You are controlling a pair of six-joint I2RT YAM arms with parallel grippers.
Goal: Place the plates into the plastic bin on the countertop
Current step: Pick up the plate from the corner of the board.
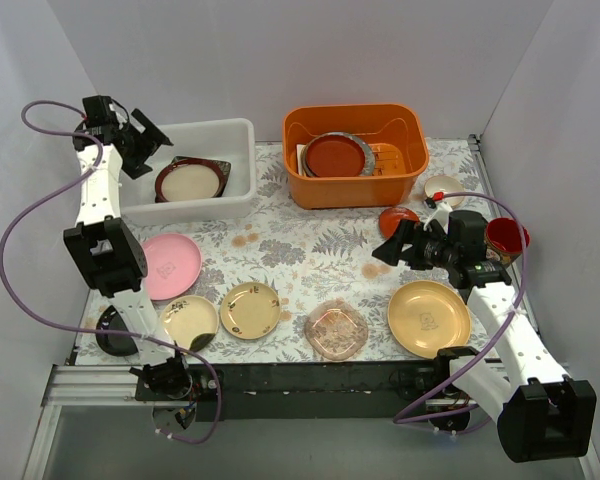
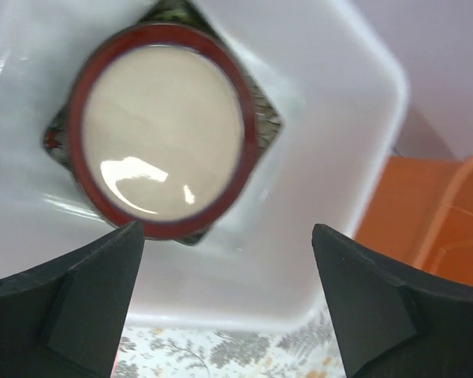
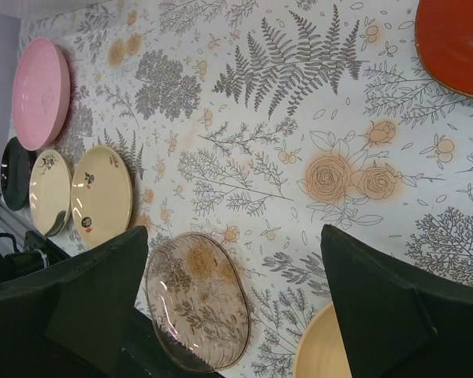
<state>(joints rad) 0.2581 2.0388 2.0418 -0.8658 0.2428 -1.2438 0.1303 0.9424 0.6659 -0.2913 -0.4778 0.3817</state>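
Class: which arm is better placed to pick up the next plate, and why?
Right: its open pincer hangs over the counter near the small red plate; the left pincer is over the bin.

Bright, diffuse light from overhead; shadows are soft and short. White glare patches lie on the glossy dark-rimmed plate (image 2: pixel 162 130) just beyond the left end effector (image 2: pixel 227 230), whose near fingers (image 2: pixel 79 299) are softly out of focus. The table (image 3: pixel 244 118) print ahead of the right end effector (image 3: pixel 235 231) is sharp.

Lab booth: bare white walls (image 1: pixel 280 60), aluminium rail (image 1: pixel 85 385)
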